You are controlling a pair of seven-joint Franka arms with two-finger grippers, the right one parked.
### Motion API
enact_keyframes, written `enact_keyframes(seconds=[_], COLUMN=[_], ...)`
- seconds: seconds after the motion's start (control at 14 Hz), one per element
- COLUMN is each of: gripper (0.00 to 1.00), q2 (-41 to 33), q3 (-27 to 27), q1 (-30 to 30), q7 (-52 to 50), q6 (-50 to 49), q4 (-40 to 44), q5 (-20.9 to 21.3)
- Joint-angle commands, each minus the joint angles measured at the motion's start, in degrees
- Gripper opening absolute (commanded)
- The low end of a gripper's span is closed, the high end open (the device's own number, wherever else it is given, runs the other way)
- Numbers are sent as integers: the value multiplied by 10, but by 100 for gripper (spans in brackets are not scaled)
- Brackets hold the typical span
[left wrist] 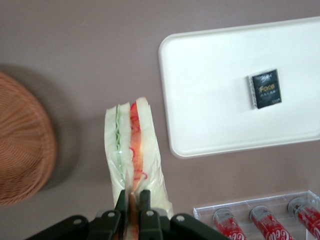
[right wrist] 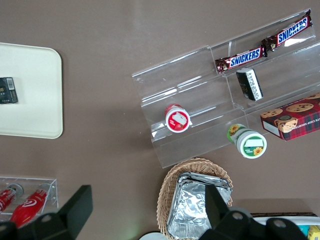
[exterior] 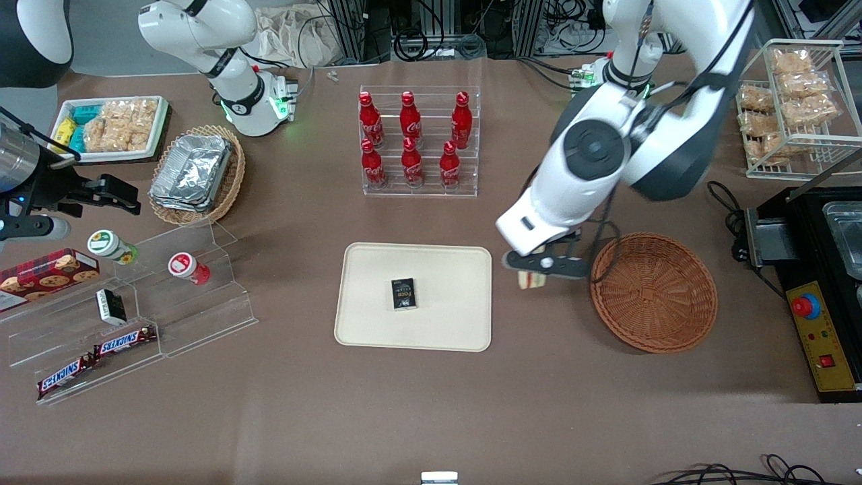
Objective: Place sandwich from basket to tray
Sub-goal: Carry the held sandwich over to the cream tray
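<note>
Sandwich, soft, light, crushable: pinched at one end by tool, hanging above bench between basket and tray, at tray's three o'clock.

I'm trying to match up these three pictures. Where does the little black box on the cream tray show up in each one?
Front view: the black box lies near the middle of the tray.
Left wrist view: the box lies on the tray, apart from the gripper holding the sandwich.
Right wrist view: only part of the box shows at the picture's edge.
Shared landmark: the tray.
</note>
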Motion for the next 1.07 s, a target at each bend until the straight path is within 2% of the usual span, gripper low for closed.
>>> enact_keyframes(seconds=[0.0,0.21,0.43,0.71,0.79,0.86,1.0], gripper=[0,0,0,0,33,99,100], q2=[62,122,171,188,187,183,169], q3=[0,1,2,2,2,2,2], q1=[-22,-39,-59,-59,-58,-57,-53], q7=[4,4,-1,-4,-6,-9,-43], q6=[65,133,190,205,204,202,190], q4=[14,15,15,14,15,15,15], q5=[24,31,68,79,74,73,71])
